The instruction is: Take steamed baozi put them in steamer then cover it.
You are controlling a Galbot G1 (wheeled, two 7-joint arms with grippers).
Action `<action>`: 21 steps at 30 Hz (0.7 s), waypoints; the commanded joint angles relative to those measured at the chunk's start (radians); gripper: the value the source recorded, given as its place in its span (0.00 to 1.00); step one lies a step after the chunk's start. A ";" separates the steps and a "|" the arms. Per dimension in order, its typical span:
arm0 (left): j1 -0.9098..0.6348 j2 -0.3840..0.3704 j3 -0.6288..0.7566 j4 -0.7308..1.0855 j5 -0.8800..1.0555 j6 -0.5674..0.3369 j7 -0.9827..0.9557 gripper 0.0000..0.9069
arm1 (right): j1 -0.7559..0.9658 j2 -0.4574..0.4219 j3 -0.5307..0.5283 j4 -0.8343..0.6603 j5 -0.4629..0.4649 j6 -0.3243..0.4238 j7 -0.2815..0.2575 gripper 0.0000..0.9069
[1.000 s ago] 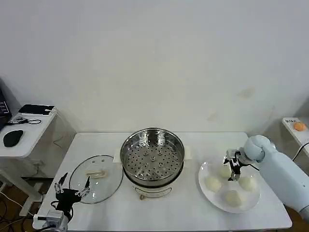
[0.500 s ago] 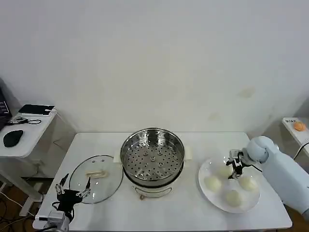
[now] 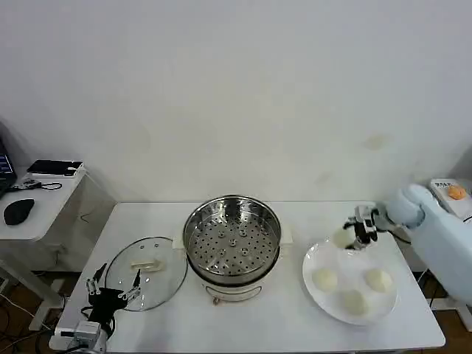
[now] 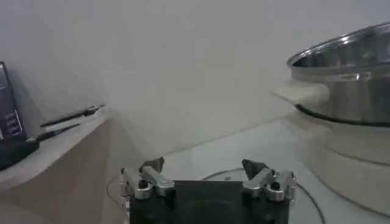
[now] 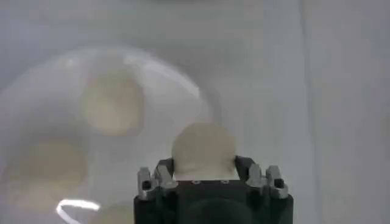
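My right gripper (image 3: 359, 230) is shut on one off-white baozi (image 5: 203, 149) and holds it raised above the far edge of the white plate (image 3: 318, 296). Three more baozi (image 3: 325, 279) (image 3: 377, 279) (image 3: 355, 302) lie on that plate. The shiny steamer (image 3: 233, 245) stands at the table's middle with its perforated tray bare. The glass cover (image 3: 146, 272) with its cream handle lies flat to the steamer's left. My left gripper (image 3: 113, 288) stands open at the cover's near left edge, holding nothing.
A side table (image 3: 40, 210) at the far left carries a mouse (image 3: 18, 211) and a dark device. An orange object (image 3: 457, 192) sits on a shelf at the far right. Bare tabletop (image 3: 258, 324) runs along the front.
My right gripper has lifted a baozi off the plate, rising and drawing back toward the far right. The plate now holds three. The left arm has not moved.
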 commanded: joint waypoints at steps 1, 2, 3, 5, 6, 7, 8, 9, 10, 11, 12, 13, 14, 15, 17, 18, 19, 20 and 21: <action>0.001 0.000 0.000 -0.005 0.000 -0.001 -0.002 1.00 | 0.247 0.019 -0.162 0.054 0.142 -0.039 0.004 0.74; 0.004 -0.001 0.001 -0.003 -0.001 -0.002 -0.004 1.00 | 0.296 0.042 -0.204 0.043 0.167 -0.040 0.004 0.74; 0.004 -0.001 0.002 -0.002 0.000 -0.002 -0.005 1.00 | 0.320 0.055 -0.227 0.038 0.177 -0.042 0.004 0.74; 0.004 -0.001 0.003 0.001 0.000 -0.004 -0.005 1.00 | 0.380 0.102 -0.277 0.015 0.220 -0.048 0.004 0.74; 0.003 -0.003 0.003 0.000 0.000 -0.004 -0.004 1.00 | 0.394 0.114 -0.289 0.007 0.228 -0.049 0.004 0.74; 0.002 -0.004 0.003 -0.001 0.000 -0.004 -0.004 1.00 | 0.421 0.139 -0.309 -0.009 0.236 -0.051 0.003 0.74; 0.000 -0.006 0.004 -0.003 -0.001 -0.004 -0.002 1.00 | 0.448 0.167 -0.338 -0.031 0.249 -0.053 0.003 0.74; -0.002 -0.007 0.004 -0.003 -0.002 -0.004 -0.002 1.00 | 0.459 0.185 -0.345 -0.044 0.254 -0.056 0.004 0.74; -0.003 -0.009 0.004 -0.002 -0.002 -0.004 -0.002 1.00 | 0.472 0.211 -0.356 -0.060 0.263 -0.058 0.005 0.74; -0.004 -0.010 0.004 -0.001 -0.002 -0.004 -0.002 1.00 | 0.483 0.239 -0.367 -0.081 0.269 -0.060 0.007 0.74; -0.004 -0.011 0.004 0.000 -0.004 -0.006 -0.002 1.00 | 0.490 0.262 -0.374 -0.097 0.270 -0.059 0.008 0.74; -0.004 -0.012 0.003 0.001 -0.005 -0.007 -0.002 1.00 | 0.492 0.287 -0.379 -0.107 0.273 -0.058 0.012 0.74; -0.003 -0.012 0.002 0.003 -0.005 -0.010 -0.003 1.00 | 0.494 0.307 -0.386 -0.121 0.284 -0.056 0.018 0.74; -0.002 -0.012 0.002 0.006 -0.005 -0.012 -0.003 1.00 | 0.494 0.323 -0.394 -0.136 0.301 -0.051 0.029 0.74; 0.000 -0.011 0.001 0.010 -0.006 -0.013 -0.005 1.00 | 0.493 0.371 -0.410 -0.166 0.307 -0.014 0.027 0.74; 0.003 -0.010 0.000 0.010 -0.006 -0.012 -0.005 1.00 | 0.491 0.395 -0.412 -0.188 0.303 0.008 0.018 0.74; 0.007 -0.009 -0.001 0.010 -0.004 -0.011 -0.004 1.00 | 0.485 0.417 -0.404 -0.224 0.288 0.083 0.000 0.74; 0.011 -0.008 -0.002 0.009 -0.003 -0.009 -0.004 1.00 | 0.479 0.447 -0.386 -0.273 0.288 0.192 -0.021 0.74; 0.014 -0.008 -0.002 0.007 -0.001 -0.008 -0.004 1.00 | 0.465 0.471 -0.367 -0.327 0.287 0.286 -0.028 0.74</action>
